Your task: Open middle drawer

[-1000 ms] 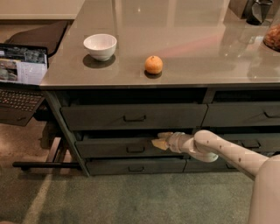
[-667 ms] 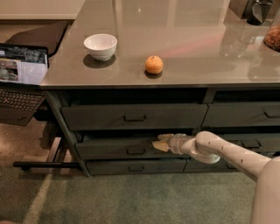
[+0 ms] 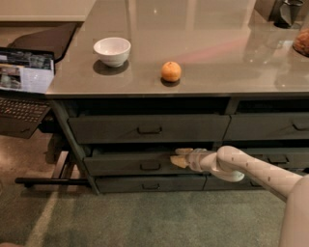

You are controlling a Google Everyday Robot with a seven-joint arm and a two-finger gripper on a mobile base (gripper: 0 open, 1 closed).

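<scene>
the gripper [image 3: 179, 157] is resting at centre frame. its fingers [image 3: 183, 151], narrowly apart, are around the middle drawer's top edge, not yet gripping it, right of the handle [image 3: 150, 166].

The table [image 3: 217, 62] has a smooth grey top that shines with pale reflections and runs from the near edge to the far end of the scene. A white bowl [image 3: 112, 50] stands upright on its left part, a little back from the near edge. An orange [image 3: 171, 71] sits to the right of the bowl and nearer the edge, well apart from it. At the far right corner stands a dark object [image 3: 289, 12], too blurred to name. Just nearer, at the right edge, lies a brownish thing [image 3: 302, 42], only partly in view. The gripper [image 3: 179, 157] is below the tabletop, at the upper edge of the middle drawer [image 3: 130, 164].
</scene>
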